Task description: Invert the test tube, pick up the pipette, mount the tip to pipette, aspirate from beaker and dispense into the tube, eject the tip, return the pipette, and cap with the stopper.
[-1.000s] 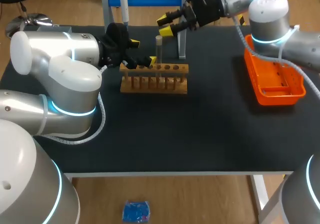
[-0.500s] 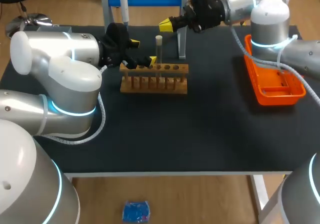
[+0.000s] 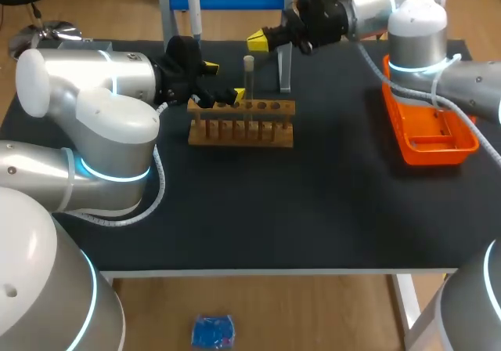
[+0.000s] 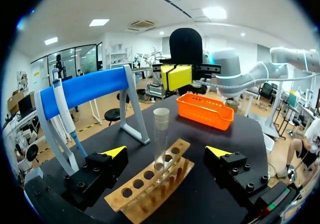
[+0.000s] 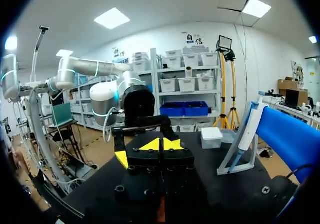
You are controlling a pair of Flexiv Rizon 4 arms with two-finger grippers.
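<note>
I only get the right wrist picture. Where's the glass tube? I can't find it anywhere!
Observer: The test tube stands upright in the wooden rack, just ahead of the left gripper's open fingers, touching neither.
Operator: Is anything hiding behind my arm?
Observer: Yes, an orange basket sits on the table beside the right arm, well apart from the rack.

The left pincer (image 4: 166,153) sits low, fingers spread wide. The right pincer (image 5: 161,145) points sideways, raised, its yellow tips pressed together.
</note>
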